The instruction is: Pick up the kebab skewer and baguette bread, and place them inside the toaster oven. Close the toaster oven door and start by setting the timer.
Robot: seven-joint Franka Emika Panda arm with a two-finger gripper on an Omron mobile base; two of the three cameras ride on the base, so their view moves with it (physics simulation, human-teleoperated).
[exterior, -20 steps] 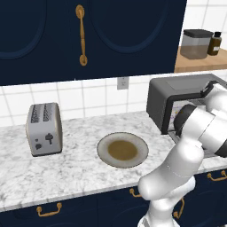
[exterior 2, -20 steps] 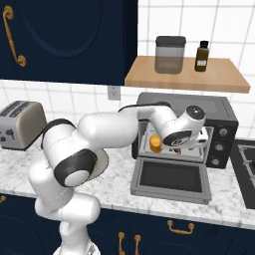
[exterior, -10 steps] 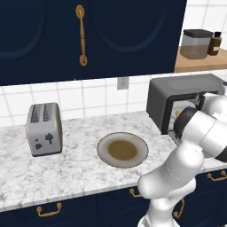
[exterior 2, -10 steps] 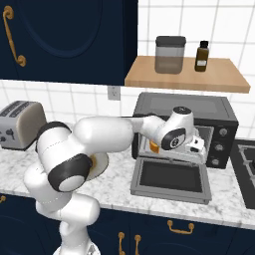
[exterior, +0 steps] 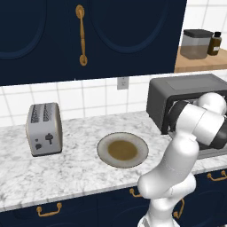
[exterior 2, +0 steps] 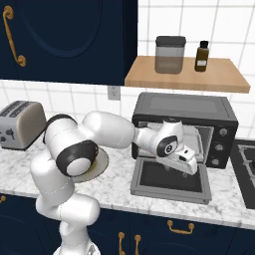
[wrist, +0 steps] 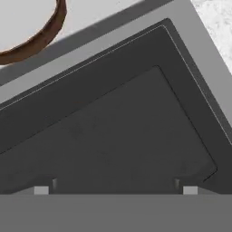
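Observation:
The toaster oven (exterior 2: 184, 107) stands at the right end of the counter, and it also shows in the left base view (exterior: 177, 88). The toaster oven door (exterior 2: 169, 182) lies folded down flat in front of it. My gripper (exterior 2: 188, 164) hovers just above that door, in front of the oven mouth. In the hand view the gripper (wrist: 115, 190) is open, its fingertips (wrist: 41, 190) far apart over the door's dark glass (wrist: 118, 136), with nothing between them. The kebab skewer and the baguette bread are hidden. The round plate (exterior: 123, 150) is bare.
A silver two-slot toaster (exterior: 44, 128) stands at the counter's left. A curved brown edge (wrist: 41, 38) shows beside the door. A wooden shelf (exterior 2: 184, 74) above the oven carries a jar (exterior 2: 169, 55) and a bottle (exterior 2: 201, 56). A stove edge (exterior 2: 246, 164) lies right of the oven.
My hand has drawn back from the oven mouth and sunk toward the open door. An orange piece seen at the oven's left side a second ago is now behind my arm.

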